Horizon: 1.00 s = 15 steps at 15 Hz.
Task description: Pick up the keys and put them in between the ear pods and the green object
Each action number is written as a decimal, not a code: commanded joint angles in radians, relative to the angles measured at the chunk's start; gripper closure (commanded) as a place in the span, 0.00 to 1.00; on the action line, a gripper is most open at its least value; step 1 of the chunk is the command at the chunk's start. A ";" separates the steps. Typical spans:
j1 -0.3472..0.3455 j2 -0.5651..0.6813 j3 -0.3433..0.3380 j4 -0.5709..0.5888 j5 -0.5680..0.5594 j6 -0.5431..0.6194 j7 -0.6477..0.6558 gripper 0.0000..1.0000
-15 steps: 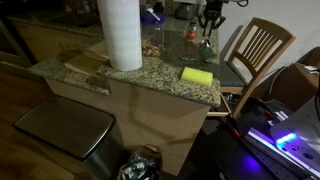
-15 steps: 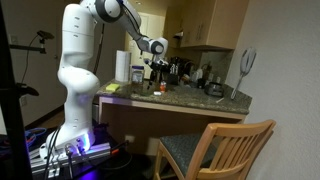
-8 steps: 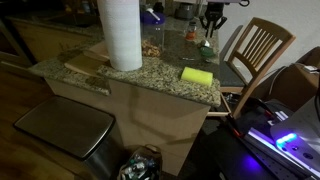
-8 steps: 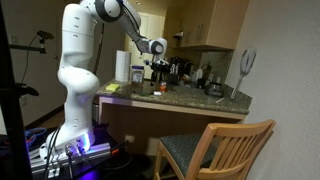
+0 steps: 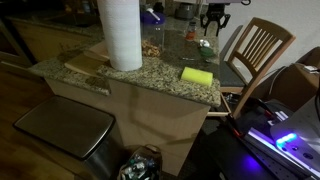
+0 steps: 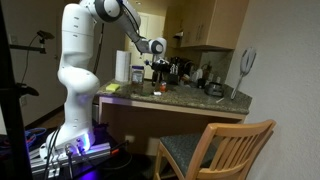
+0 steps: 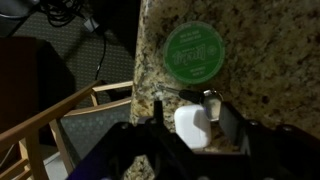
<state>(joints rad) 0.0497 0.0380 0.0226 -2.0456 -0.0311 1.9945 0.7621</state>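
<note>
In the wrist view a round green object (image 7: 192,52) lies on the granite counter (image 7: 270,60). A white ear pods case (image 7: 192,128) lies below it. The keys (image 7: 203,98), a dark key with a metal ring, lie on the counter between the two, touching the case's top edge. My gripper (image 7: 194,118) is open and empty above the case, with its jaws spread either side of it. In both exterior views the gripper (image 5: 213,17) (image 6: 157,67) hangs above the counter's far end. The green object (image 5: 207,43) shows below it.
A yellow sponge (image 5: 197,75) lies near the counter's front edge. A tall paper towel roll (image 5: 120,33) stands beside a wooden board (image 5: 85,62). A wooden chair (image 5: 256,50) stands just off the counter's end. Bottles and kitchenware (image 6: 195,75) crowd the back of the counter.
My gripper has moved a little sideways over the counter, and the green object below it shows more fully. Nothing on the counter has moved.
</note>
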 commanded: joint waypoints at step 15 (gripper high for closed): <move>-0.001 -0.007 0.003 -0.010 -0.026 -0.004 0.182 0.00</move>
<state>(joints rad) 0.0497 0.0311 0.0226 -2.0728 -0.0692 2.0596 0.9378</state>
